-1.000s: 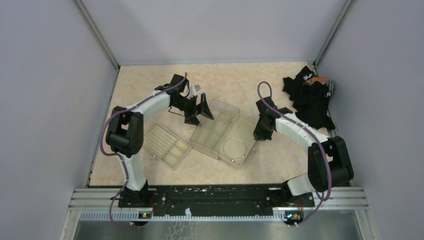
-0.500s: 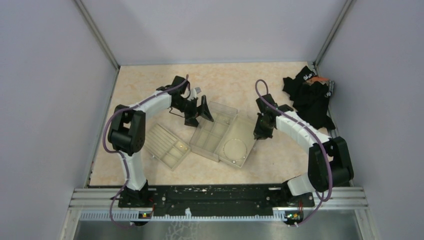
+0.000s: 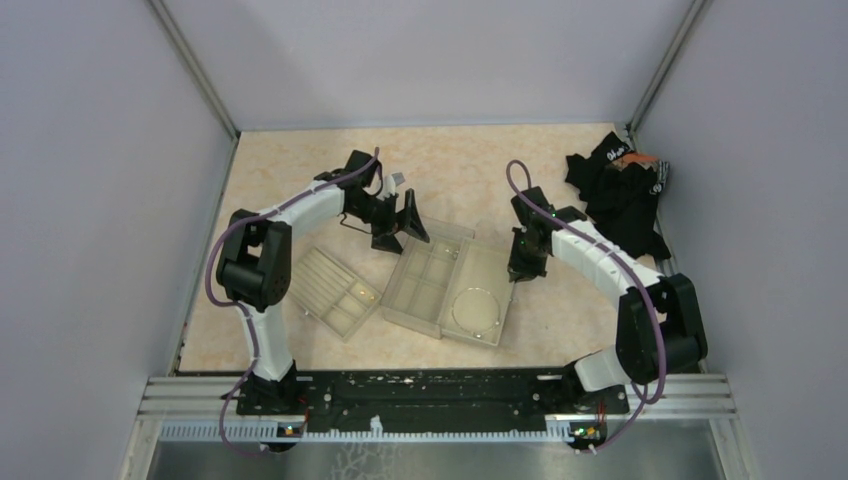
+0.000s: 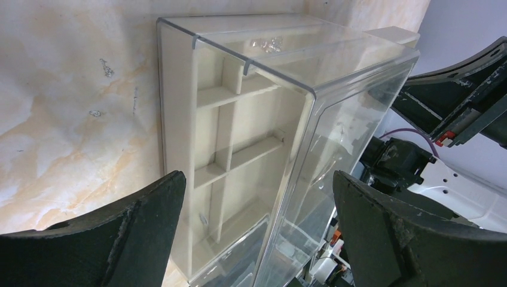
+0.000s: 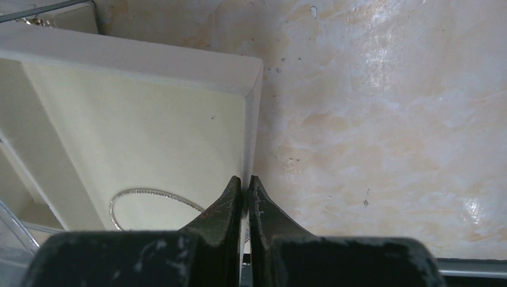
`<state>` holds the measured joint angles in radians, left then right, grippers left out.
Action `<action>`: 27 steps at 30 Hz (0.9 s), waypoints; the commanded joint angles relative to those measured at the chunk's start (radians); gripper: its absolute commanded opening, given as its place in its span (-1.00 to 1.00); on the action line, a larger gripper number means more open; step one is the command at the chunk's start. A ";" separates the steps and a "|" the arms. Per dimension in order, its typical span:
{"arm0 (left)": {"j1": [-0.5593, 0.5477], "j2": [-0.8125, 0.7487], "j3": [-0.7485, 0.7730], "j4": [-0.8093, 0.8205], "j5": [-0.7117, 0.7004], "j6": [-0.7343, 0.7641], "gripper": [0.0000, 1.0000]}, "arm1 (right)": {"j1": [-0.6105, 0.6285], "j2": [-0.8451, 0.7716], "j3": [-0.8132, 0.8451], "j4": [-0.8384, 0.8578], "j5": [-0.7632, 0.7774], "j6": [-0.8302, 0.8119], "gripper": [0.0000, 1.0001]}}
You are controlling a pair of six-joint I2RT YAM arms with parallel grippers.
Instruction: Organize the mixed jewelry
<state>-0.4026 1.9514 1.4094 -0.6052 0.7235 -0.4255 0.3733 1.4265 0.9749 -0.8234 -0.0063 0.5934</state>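
Observation:
A thin silvery loop (image 3: 475, 305) (image 5: 149, 194) lies in the shallow section of a beige compartmented tray (image 3: 430, 290) (image 5: 254, 78) in the middle of the table. My right gripper (image 3: 523, 270) (image 5: 246, 179) is shut on that tray's right rim, with the thin wall pinched between the fingers. At the tray's far left end my left gripper (image 3: 404, 222) (image 4: 257, 179) stands wide open, holding nothing. The tray's clear lid (image 4: 335, 119) stands between its fingers. Tiny pale metallic pieces (image 4: 266, 43) sit in the tray's far compartment.
A smaller beige tray (image 3: 318, 275) lies left of the big one. A black cloth heap (image 3: 620, 195) sits at the back right corner. Grey walls enclose the table on three sides.
The big tray has swung and slid a little toward the near edge, pinched by my right gripper. The left gripper has stayed open and in place.

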 commanded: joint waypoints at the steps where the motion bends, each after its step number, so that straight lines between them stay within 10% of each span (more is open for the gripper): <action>1: -0.005 0.001 -0.001 0.016 0.020 0.004 0.97 | 0.018 -0.020 0.048 -0.006 -0.043 -0.010 -1.00; 27: -0.005 -0.008 -0.016 0.039 0.031 -0.011 0.97 | 0.021 0.004 -0.042 0.046 -0.010 0.032 -1.00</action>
<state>-0.4026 1.9514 1.4036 -0.5850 0.7277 -0.4332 0.3737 1.4487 0.9169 -0.7715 -0.0048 0.6239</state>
